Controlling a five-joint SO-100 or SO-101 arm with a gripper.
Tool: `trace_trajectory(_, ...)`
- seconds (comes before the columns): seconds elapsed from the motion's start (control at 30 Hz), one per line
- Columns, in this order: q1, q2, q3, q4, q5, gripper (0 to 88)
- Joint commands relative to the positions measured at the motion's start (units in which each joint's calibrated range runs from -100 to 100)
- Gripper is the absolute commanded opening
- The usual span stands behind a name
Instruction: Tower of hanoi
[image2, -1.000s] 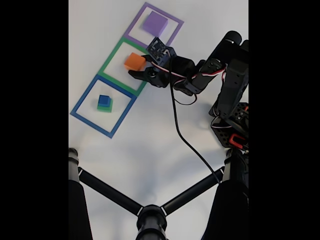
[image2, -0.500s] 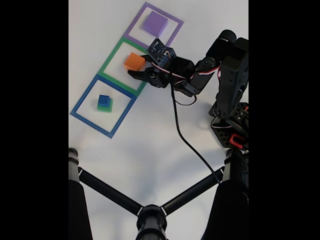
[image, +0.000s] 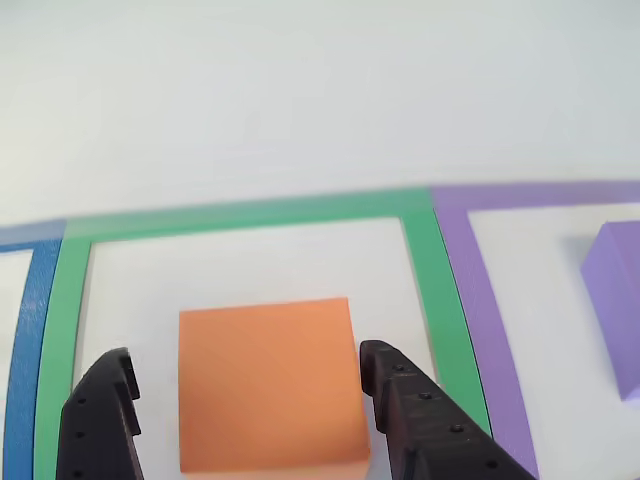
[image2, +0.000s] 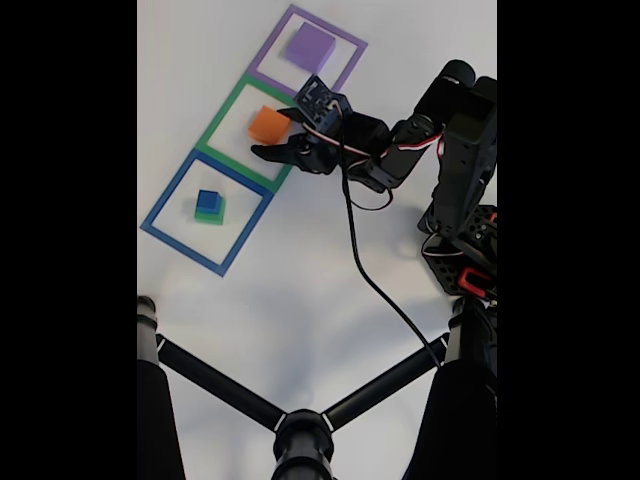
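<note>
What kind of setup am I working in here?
Likely a hobby or lab tabletop rig: a white table with taped coloured squares, foam-like blocks such as the orange block, and a camera tripod at the edge.

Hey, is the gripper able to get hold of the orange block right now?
Probably yes. The gripper is open with a finger on either side of the orange block, which sits alone inside the green square; nothing lies between.

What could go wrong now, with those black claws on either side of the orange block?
The gripper is open around the orange block, with a wider gap on the left in the other view, so closing may shove or twist the block. Carried towards the blue square, it might also knock the small blue block off the green one.
</note>
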Motion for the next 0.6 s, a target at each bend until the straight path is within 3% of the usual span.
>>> trace_trajectory(0.0,0.2,-12.3,-2.2,10.1,0.0,25.9)
trace_trajectory(0.1,0.2,-19.7,-5.2,21.6,0.0,25.0)
trace_trajectory(0.23,-0.1,-31.7,-11.5,45.2,0.0,21.7)
trace_trajectory(0.4,-2.1,-42.7,-23.3,75.1,0.0,6.3)
trace_trajectory(0.57,-5.0,-46.3,-38.3,101.0,0.0,0.1)
